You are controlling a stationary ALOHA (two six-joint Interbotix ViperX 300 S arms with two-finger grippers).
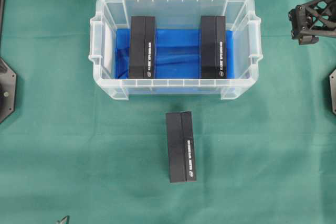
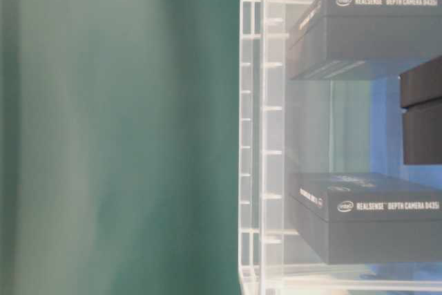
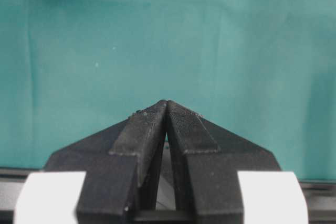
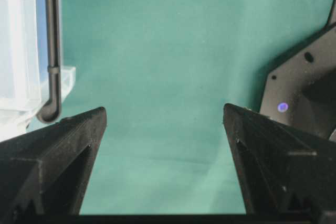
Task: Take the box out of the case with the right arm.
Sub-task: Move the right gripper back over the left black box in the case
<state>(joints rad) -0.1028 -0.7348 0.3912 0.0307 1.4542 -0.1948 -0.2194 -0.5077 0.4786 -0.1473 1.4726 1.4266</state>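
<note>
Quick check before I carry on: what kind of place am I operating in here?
Probably a lab bench for robot manipulation trials: a green cloth covers the table, a clear plastic case holds two black camera boxes, a third box lies outside, and the right claw waits open beside it.

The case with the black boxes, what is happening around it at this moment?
Nothing is being held. The clear case holds two black boxes, a left box and a right box, both on the blue sheet. A third box lies outside on the green cloth, in front of the case. The right gripper is off to the case's right side, fingers wide open and empty. The left gripper is shut over bare cloth.
</note>
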